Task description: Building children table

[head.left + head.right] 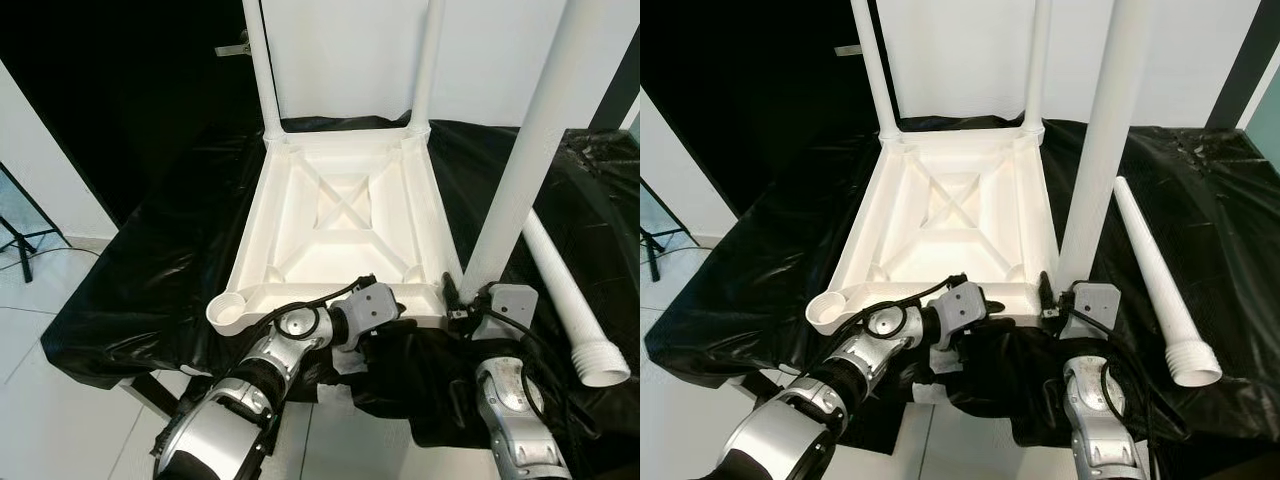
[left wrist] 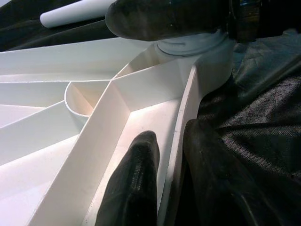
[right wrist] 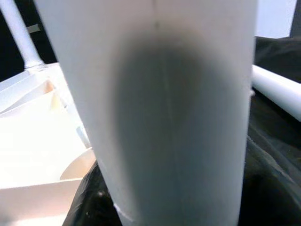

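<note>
two legs seated: both stand upright in the far corner sockets of the upturned white table top (image 1: 330, 215), which lies on a black cloth (image 1: 150, 270).
third leg (image 1: 530, 150): upright at the near right corner, its foot at the socket there; whether it is fully home cannot be judged, since the joint is hidden behind the gripper.
fourth leg (image 1: 570, 300): loose, lying on the cloth well to the right of the table top, threaded end toward the robot.
empty socket (image 1: 229, 309): near left corner, open and unfilled.
left gripper (image 2: 171, 174): at the near rim of the table top, one finger inside the rim wall and one outside, pinching that wall to brace the top.
right gripper (image 1: 462, 300): at the base of the third leg; its wrist view has the leg pressed right up against the lens (fingers hidden, so closed or spread cannot be told).
stage, as judged: seating the third leg, with one more to fit.
risk 1: the leg leans slightly in the head views; pushed or twisted off-axis, it could jam or cross the thread.
risk 2: released before it is home, the tall leg could topple onto the cloth.
risk 3: if the left grip slips, the top may slide on the slick cloth.
</note>
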Robot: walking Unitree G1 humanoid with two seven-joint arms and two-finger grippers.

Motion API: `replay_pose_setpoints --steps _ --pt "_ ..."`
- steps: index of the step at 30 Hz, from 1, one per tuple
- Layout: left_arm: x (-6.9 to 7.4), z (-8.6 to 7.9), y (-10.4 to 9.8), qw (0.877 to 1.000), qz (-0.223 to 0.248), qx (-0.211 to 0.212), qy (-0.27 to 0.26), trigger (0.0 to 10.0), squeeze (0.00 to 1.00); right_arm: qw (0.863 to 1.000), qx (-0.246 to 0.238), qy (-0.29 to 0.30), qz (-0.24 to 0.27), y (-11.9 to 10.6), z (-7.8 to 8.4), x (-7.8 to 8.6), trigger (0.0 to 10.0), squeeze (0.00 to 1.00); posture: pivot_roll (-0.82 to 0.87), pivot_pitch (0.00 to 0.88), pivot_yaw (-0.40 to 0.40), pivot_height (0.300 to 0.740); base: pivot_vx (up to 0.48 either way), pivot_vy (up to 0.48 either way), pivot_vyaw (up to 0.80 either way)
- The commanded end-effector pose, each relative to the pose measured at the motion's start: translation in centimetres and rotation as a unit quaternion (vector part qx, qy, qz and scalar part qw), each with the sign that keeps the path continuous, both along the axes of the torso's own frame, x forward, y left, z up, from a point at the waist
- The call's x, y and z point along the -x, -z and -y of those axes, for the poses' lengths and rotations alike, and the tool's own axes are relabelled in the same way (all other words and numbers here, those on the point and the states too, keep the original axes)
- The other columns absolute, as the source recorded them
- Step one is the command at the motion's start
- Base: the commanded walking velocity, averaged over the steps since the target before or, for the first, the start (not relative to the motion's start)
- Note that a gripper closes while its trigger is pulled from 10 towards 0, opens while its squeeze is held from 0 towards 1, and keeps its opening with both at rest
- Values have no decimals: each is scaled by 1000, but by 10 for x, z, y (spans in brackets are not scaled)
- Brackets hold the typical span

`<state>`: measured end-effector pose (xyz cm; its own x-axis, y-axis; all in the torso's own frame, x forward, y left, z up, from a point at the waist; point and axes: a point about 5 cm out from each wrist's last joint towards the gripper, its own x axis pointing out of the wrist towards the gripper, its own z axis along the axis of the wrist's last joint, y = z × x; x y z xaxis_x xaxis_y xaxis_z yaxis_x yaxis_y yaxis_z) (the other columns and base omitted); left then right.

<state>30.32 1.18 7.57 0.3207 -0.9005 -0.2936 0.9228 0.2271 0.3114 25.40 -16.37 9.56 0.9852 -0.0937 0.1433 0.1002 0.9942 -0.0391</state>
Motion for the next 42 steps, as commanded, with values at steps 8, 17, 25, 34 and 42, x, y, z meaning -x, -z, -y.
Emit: replay_pose_setpoints --steps 8,17,25,34,42 --pt "10 -14 33 996 -59 -59 -36 10000 0 998 -1 -62 -22 10 -19 -1 10000 1000 -102 0 58 740 0 0 0" --pt "13 -15 36 996 -62 -61 -35 10000 0 988 40 -144 -25 5 -19 -3 10000 0 -106 0 52 740 0 0 0" --pt "13 -15 36 996 -62 -61 -34 10000 0 930 101 -341 -92 1 5 9 10000 0 -119 0 59 740 0 0 0" --pt "12 -13 35 996 -62 -60 -32 10000 0 896 128 -405 -126 1 11 16 0 0 -115 0 58 740 0 0 0" --pt "13 -15 37 996 -64 -61 -33 10000 0 886 128 -420 -151 7 13 20 0 0 -111 0 60 740 0 0 0"
